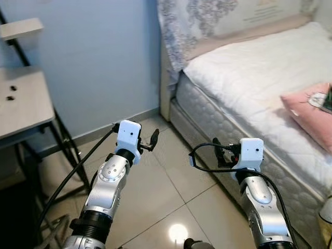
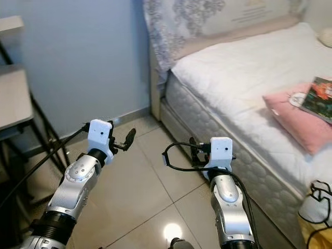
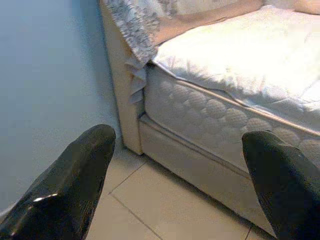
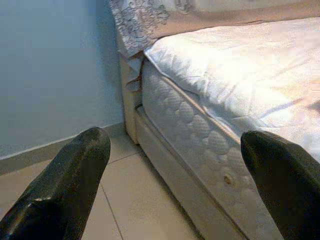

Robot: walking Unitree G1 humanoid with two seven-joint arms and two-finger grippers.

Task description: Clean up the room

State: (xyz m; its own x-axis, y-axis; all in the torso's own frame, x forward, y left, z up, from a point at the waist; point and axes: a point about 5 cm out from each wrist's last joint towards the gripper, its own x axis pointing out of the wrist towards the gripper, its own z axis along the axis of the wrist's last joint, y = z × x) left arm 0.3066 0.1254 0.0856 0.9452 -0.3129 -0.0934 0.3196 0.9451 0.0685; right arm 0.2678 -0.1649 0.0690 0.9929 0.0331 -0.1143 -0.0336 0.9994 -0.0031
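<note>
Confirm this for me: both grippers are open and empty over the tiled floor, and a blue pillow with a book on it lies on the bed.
One detail is wrong: the pillow is pink, not blue, as the right eye view shows. The rest stands: the book rests on it on the bed, and the left gripper and right gripper are open and empty over the tiled floor.

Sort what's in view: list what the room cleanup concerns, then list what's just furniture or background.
For the cleanup:
- pink pillow on the bed
- book lying on that pillow
- left gripper and right gripper, both open, raised over the floor

Just there:
- bed with its white mattress
- grey table by the blue wall
- tiled floor
</note>
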